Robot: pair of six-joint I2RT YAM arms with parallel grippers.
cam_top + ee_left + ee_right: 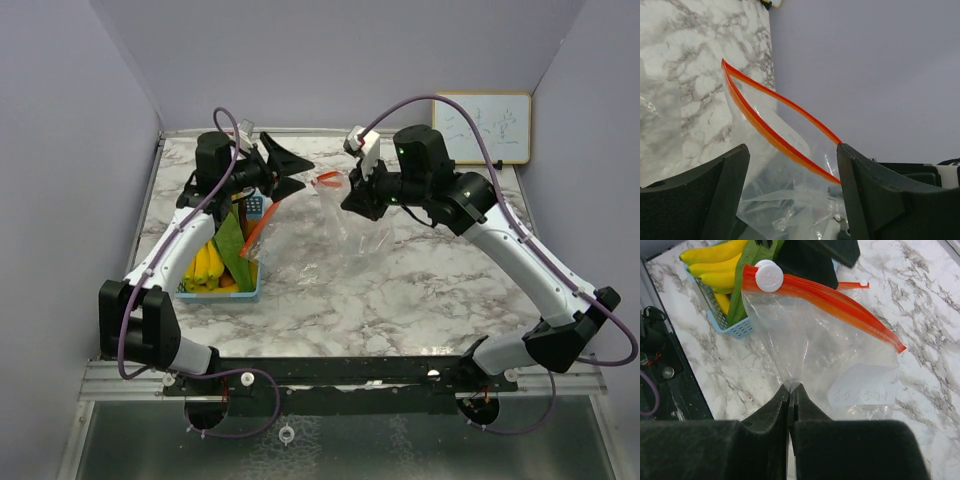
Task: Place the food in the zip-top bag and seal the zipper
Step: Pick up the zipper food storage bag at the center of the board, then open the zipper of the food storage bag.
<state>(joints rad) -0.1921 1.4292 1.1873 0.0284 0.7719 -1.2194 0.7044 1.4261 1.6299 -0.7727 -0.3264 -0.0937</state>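
A clear zip-top bag (325,225) with a red-orange zipper (840,300) and a white slider (769,276) hangs above the marble table (400,290). My right gripper (790,385) is shut on a pinch of the bag's clear film. My left gripper (792,165) is open, and the bag's open mouth (775,130) lies just beyond its fingertips. The yellow bananas (205,265) and the long dark-green vegetable (235,250) lie in the light-blue basket (250,290) at the left. They also show in the right wrist view (715,262). I can make out the small orange-red pieces under the bananas.
A small whiteboard (485,127) leans on the back wall at the right. Grey walls close in the table at the left, back and right. A black rail (330,375) runs along the near edge.
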